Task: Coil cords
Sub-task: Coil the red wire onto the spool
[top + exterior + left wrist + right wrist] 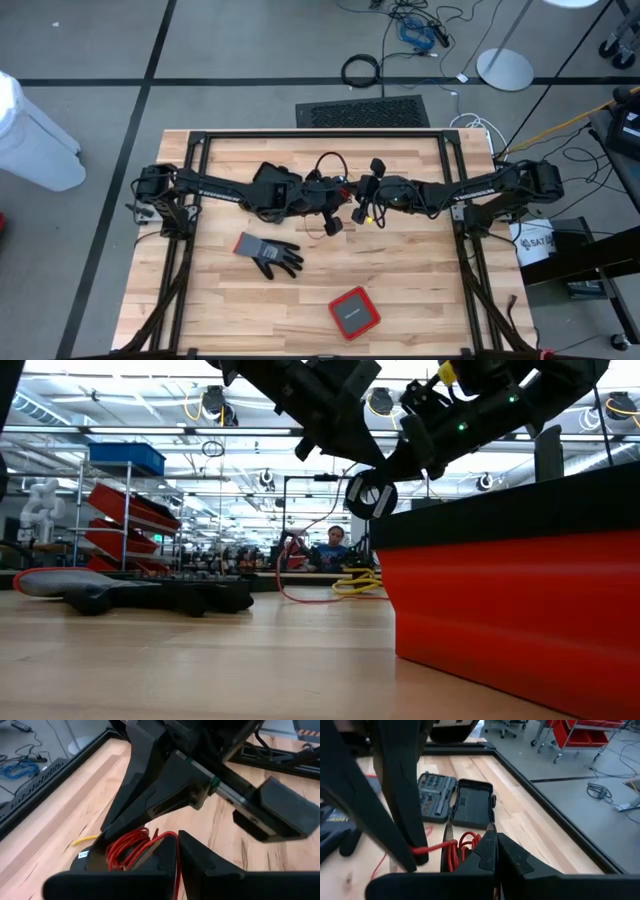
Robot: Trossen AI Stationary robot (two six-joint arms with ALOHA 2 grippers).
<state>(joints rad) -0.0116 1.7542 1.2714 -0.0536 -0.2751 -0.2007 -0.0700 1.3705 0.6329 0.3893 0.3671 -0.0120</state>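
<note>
Red cord (462,849) loops bunch at the right gripper (496,851), shut on them — left gripper (176,851) likewise nipping; feed each loop evenly, keeping tension gentle

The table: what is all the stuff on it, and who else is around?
table: one, light wood, under everything
red cord: one, red, bunched at the tips of both hands, mid-table
yellow cord: one, yellow, on the wood near the hands
glove: one, grey and black, lying flat nearer the front
box: one, red with a black top, front of the table
tool case: one, black, lying open under the left arm
cable ring: one, black, on the floor behind the table
person: one, far back in the room
left hand: one, black, mid-table
right hand: one, black, shut, facing the left hand
</note>
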